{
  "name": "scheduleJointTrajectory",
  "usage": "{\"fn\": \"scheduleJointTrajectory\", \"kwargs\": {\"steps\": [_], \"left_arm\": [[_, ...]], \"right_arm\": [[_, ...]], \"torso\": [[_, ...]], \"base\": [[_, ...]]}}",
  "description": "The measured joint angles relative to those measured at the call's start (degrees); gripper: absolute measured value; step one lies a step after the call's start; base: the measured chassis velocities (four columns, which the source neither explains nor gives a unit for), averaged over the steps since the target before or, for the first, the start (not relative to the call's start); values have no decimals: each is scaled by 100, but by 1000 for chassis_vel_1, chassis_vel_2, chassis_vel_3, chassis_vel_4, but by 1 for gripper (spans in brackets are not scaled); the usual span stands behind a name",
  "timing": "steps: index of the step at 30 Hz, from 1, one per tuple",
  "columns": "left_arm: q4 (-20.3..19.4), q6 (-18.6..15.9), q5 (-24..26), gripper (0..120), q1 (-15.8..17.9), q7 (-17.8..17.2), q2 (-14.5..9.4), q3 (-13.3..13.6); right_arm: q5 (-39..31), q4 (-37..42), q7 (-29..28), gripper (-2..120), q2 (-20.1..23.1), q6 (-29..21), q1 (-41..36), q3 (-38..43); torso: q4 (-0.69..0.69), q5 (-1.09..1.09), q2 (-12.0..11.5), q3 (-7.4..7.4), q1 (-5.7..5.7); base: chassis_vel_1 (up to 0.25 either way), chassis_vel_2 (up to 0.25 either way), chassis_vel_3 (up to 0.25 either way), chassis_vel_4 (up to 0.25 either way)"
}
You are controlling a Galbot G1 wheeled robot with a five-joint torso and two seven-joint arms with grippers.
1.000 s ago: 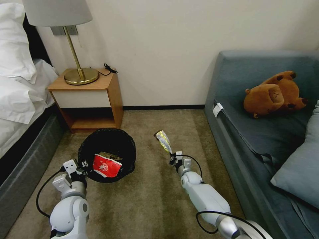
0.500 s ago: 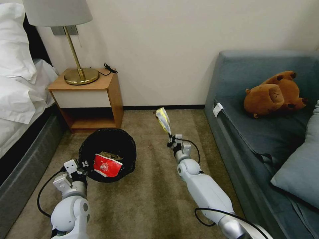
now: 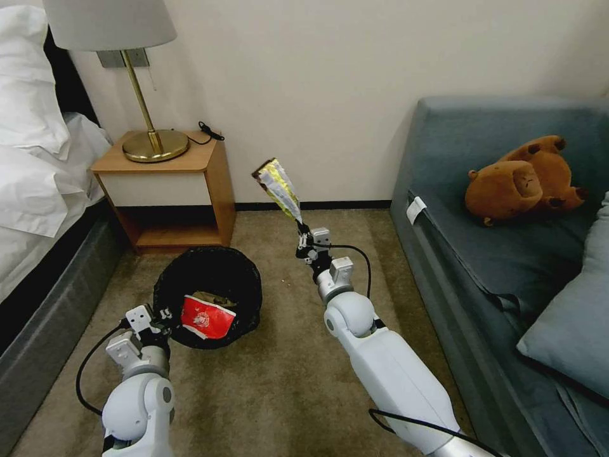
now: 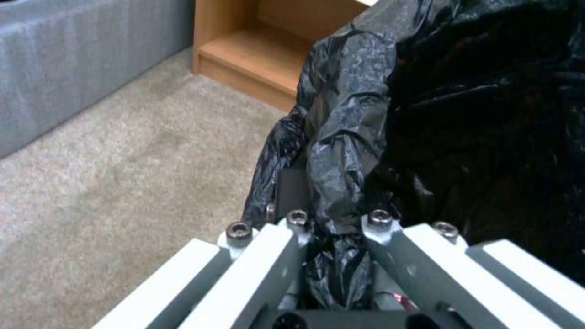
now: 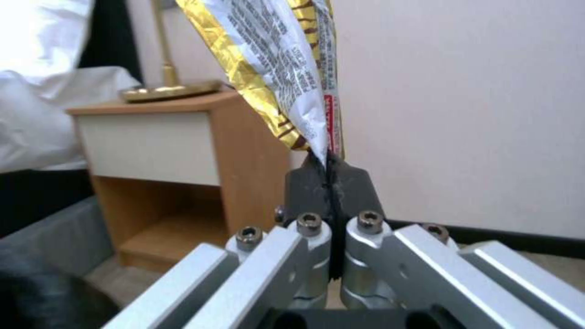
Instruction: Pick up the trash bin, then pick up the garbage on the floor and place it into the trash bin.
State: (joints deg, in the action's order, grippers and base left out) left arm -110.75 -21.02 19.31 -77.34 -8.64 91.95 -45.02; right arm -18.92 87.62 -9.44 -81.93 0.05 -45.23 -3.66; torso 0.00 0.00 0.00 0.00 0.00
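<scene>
The trash bin [image 3: 209, 285], lined with a crinkly black bag, sits low on the carpet with a red-white wrapper [image 3: 206, 317] and a bit of brown paper [image 3: 212, 297] inside. My left gripper [image 3: 166, 320] is shut on the bin's left rim; the left wrist view shows the black bag [image 4: 341, 173] pinched between its fingers. My right gripper [image 3: 302, 233] is raised to the right of the bin and shut on the lower end of a flat gold-and-white snack wrapper [image 3: 277, 187], which stands upward from it. The right wrist view shows that wrapper [image 5: 286, 68] clamped between the dark fingertips [image 5: 305, 187].
A wooden nightstand [image 3: 168, 190] with a brass lamp [image 3: 149, 95] stands behind the bin by the wall. A bed [image 3: 38, 184] runs along the left. A grey-blue sofa [image 3: 507, 241] with a brown plush toy [image 3: 520, 181] fills the right. Open carpet [image 3: 279, 381] lies between my arms.
My right gripper has lifted the snack wrapper up and leftward, nearer the bin. The left gripper and the bin have stayed almost still.
</scene>
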Motion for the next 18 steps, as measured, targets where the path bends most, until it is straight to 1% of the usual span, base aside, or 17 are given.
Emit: {"fn": "scheduleJointTrajectory", "kwargs": {"steps": [5,10,16,18], "left_arm": [[-41,-112,51,1,-8,-86,2,45],[-100,-283,114,1,-28,-194,5,77],[-123,-348,139,1,-38,-270,13,83],[-156,-395,149,1,-47,-307,16,103]], "right_arm": [[-16,374,-102,0,3,-144,-30,-285],[-422,807,-378,0,-27,-306,3,-850],[-440,852,-420,0,-102,-313,-67,-1117],[-461,821,-490,0,-158,-300,-119,-1331]], "torso": [[0,0,0,0,0],[0,0,0,0,0],[0,0,0,0,0],[0,0,0,0,0]], "base": [[0,0,0,0],[0,0,0,0],[0,0,0,0],[0,0,0,0]]}}
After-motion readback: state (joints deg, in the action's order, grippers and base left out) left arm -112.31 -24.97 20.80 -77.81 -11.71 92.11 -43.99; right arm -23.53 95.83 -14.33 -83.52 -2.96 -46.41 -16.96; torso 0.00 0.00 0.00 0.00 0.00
